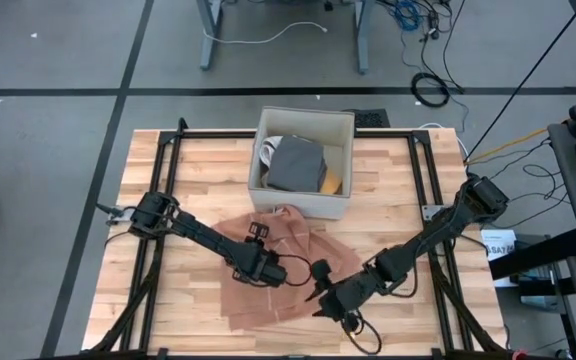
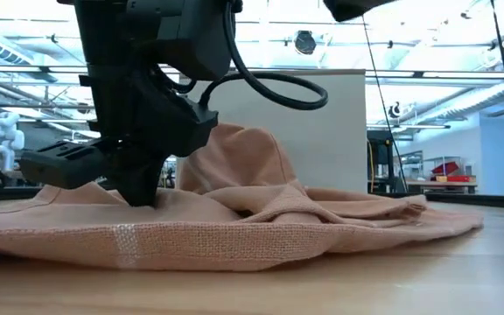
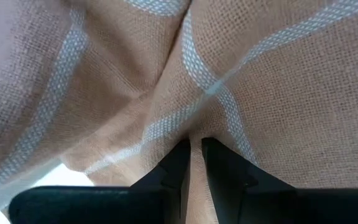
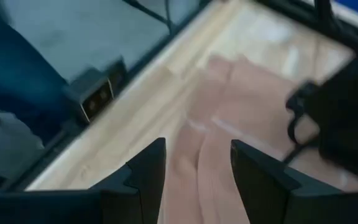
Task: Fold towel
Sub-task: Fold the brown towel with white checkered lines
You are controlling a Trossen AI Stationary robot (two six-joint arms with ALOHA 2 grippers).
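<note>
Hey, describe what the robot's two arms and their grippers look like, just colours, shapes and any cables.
Both arms are slim, jointed and matte black. The left gripper and right gripper each end in two flat black fingers with angular, wedge-like tips. Thin black cables loop beside each wrist, and a thicker black cable arcs off one arm's housing in the low view. No markings are visible.

Box (image 1: 302, 205) blocks far side (tabletop (image 1: 188, 175) corners free).

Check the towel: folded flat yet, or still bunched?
Bunched. The towel lies rumpled with a raised hump in the low view, and the left hand pinches a fold of it.
</note>
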